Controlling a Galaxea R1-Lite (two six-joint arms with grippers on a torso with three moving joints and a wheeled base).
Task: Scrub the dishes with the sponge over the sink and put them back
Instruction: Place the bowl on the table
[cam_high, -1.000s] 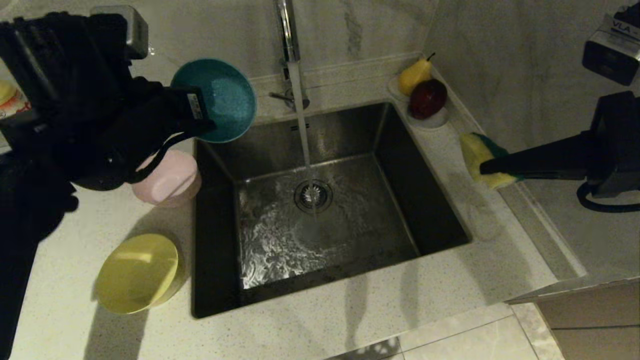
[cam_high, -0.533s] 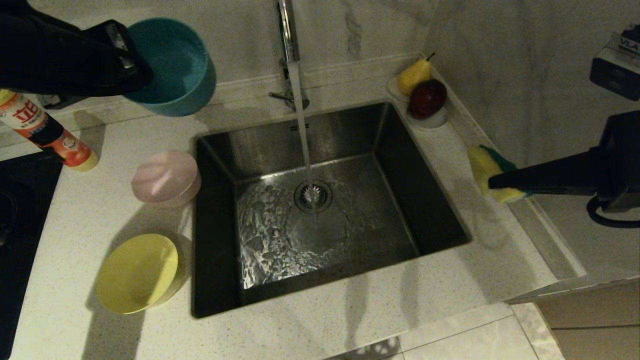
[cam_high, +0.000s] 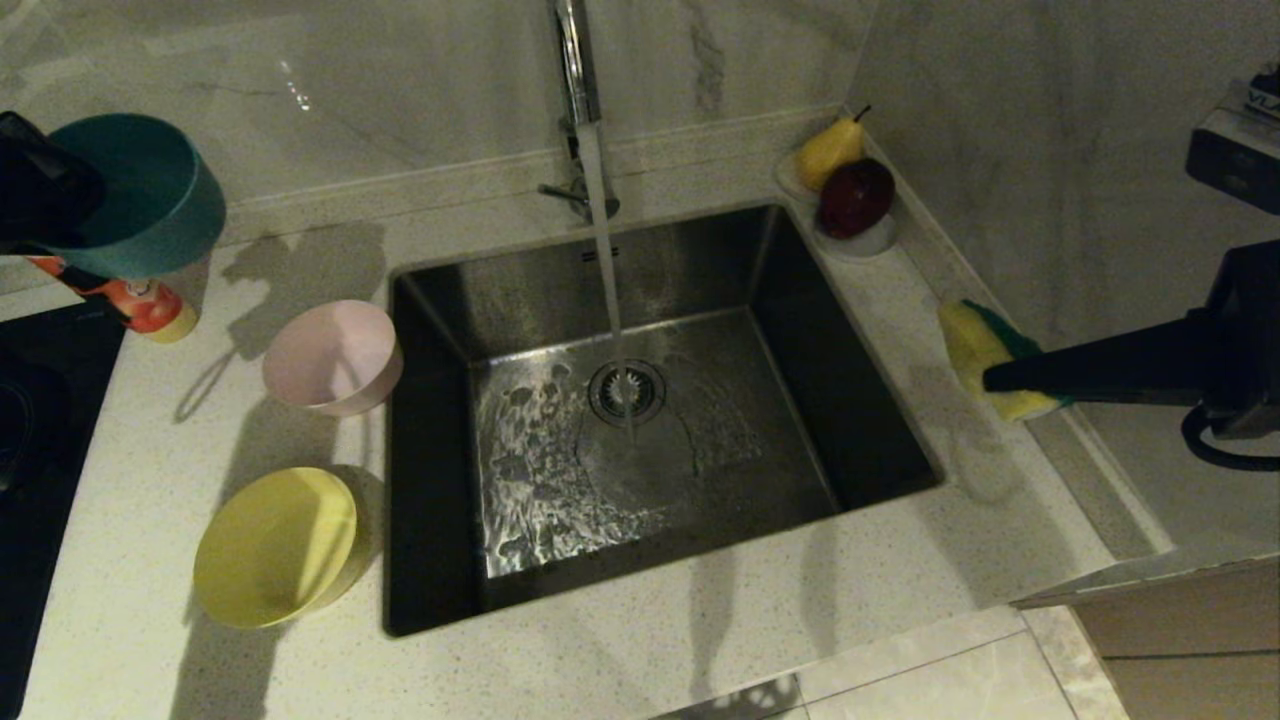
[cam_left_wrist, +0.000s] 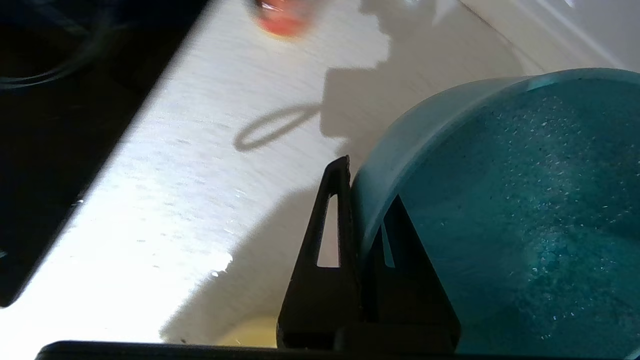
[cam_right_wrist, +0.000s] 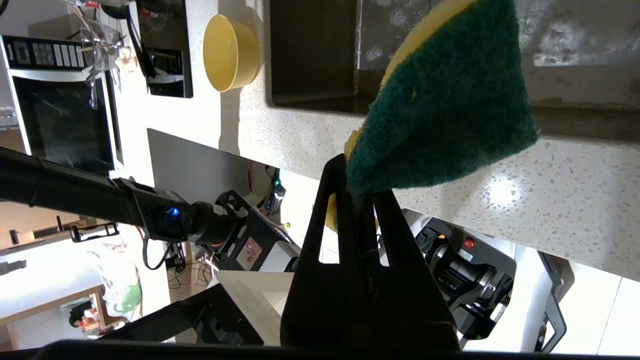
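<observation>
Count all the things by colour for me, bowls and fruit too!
Blue bowl: 1
Pink bowl: 1
Yellow bowl: 1
Yellow pear: 1
Red apple: 1
Yellow-green sponge: 1
Orange bottle: 1
Total: 7

three bowls: blue (cam_high: 150, 200), pink (cam_high: 333, 357), yellow (cam_high: 275, 545), one sponge (cam_high: 985, 358) in my grip, one sink (cam_high: 640, 420), one bottle (cam_high: 140, 303), two fruits: pear (cam_high: 828, 150), apple (cam_high: 856, 196)

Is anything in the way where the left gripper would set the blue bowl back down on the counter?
Partly. The left gripper, shut on the blue bowl, holds it above a red bottle standing at the counter's back left. The pink bowl sits nearer the sink; bare counter lies between them.
</observation>
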